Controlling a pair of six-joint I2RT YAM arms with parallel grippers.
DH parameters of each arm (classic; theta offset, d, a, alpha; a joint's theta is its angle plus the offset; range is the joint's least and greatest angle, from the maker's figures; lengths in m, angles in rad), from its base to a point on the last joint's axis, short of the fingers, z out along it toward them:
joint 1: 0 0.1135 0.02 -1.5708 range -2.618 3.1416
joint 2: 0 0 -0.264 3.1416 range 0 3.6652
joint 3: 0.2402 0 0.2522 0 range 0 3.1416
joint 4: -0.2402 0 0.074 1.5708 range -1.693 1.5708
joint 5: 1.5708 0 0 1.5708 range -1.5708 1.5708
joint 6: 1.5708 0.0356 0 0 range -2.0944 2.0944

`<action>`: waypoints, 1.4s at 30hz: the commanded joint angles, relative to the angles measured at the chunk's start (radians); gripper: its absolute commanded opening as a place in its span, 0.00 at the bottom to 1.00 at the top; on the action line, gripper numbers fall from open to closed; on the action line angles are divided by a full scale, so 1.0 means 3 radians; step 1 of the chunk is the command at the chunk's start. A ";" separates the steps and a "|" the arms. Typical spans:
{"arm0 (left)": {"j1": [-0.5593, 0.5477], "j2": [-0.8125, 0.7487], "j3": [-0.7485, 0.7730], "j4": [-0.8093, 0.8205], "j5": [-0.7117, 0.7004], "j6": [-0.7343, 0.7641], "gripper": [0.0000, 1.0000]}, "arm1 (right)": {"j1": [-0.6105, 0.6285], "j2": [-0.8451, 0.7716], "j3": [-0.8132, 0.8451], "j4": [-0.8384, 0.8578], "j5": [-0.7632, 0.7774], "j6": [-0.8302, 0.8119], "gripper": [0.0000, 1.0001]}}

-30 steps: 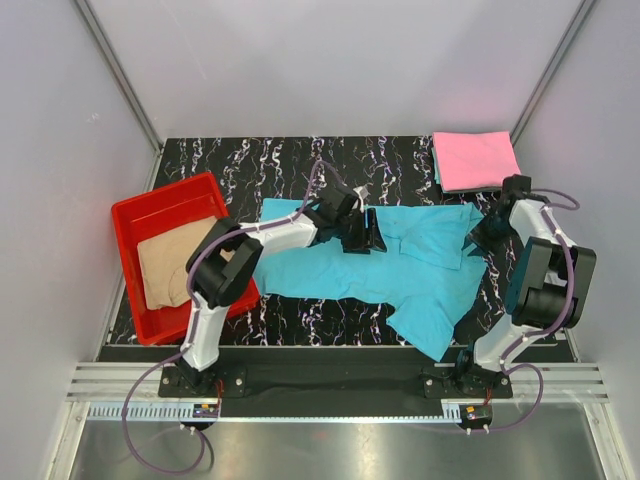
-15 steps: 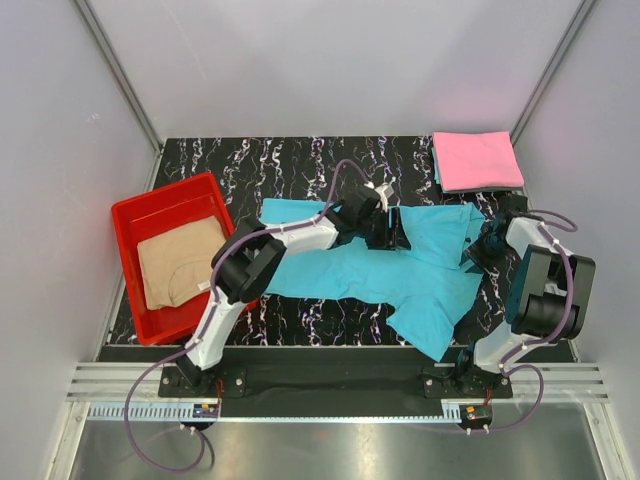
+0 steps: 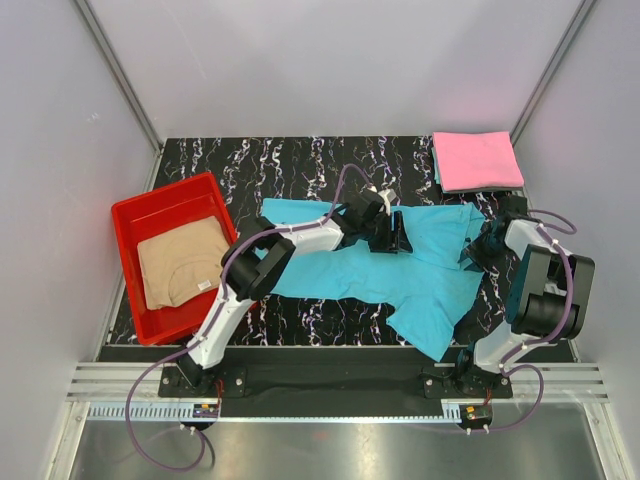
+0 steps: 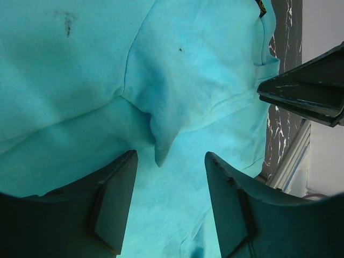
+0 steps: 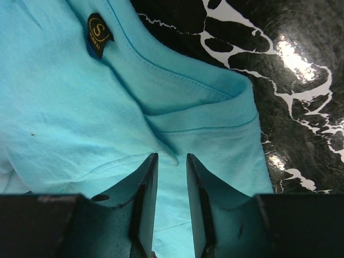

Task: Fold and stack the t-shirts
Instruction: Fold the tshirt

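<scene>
A turquoise t-shirt [image 3: 360, 270] lies spread and rumpled across the middle of the table. My left gripper [image 3: 391, 232] hovers open over its upper middle, and a small pucker of cloth [image 4: 159, 153] sits between the tips of the left gripper [image 4: 171, 156]. My right gripper [image 3: 479, 249] is at the shirt's right edge by the collar [image 5: 215, 94] and its black label [image 5: 98, 32]. In its wrist view the right gripper [image 5: 172, 157] has jaws a narrow gap apart over a fold, pinching nothing. A folded pink t-shirt [image 3: 475, 160] lies back right. A tan t-shirt [image 3: 178, 262] lies in the tray.
The red tray [image 3: 160, 205] stands at the table's left side. Bare black marbled tabletop [image 3: 300, 165] shows behind the shirt and along the front edge. Grey walls close in the sides and back. A dark finger [image 4: 306, 91] of the other gripper shows in the left wrist view.
My left gripper has slid to the right across the turquoise shirt. The right gripper has come slightly nearer along the shirt's right edge and its jaws have parted a little.
</scene>
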 commanded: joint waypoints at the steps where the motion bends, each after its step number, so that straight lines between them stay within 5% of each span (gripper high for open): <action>1: -0.0020 0.0030 0.0148 0.0119 -0.0028 -0.0011 0.59 | -0.0012 0.0029 -0.0020 0.0101 -0.0060 0.0064 0.35; 14: -0.0025 0.0117 0.0270 0.0222 0.0135 -0.0164 0.47 | -0.0007 0.0091 -0.0066 0.0183 -0.0060 0.0131 0.30; 19: -0.0020 0.0132 0.0311 0.0232 0.0166 -0.0220 0.28 | -0.0012 0.0086 -0.0050 0.0209 -0.0101 0.0131 0.08; 23: -0.0020 0.0127 0.0357 0.0196 0.0217 -0.0241 0.01 | -0.0012 0.0055 -0.0040 0.0204 -0.0132 0.0110 0.00; 42: 0.0016 0.0040 0.0797 -0.0581 0.0212 -0.0287 0.00 | -0.0007 -0.0845 -0.0040 -0.0195 -0.0111 0.0381 0.00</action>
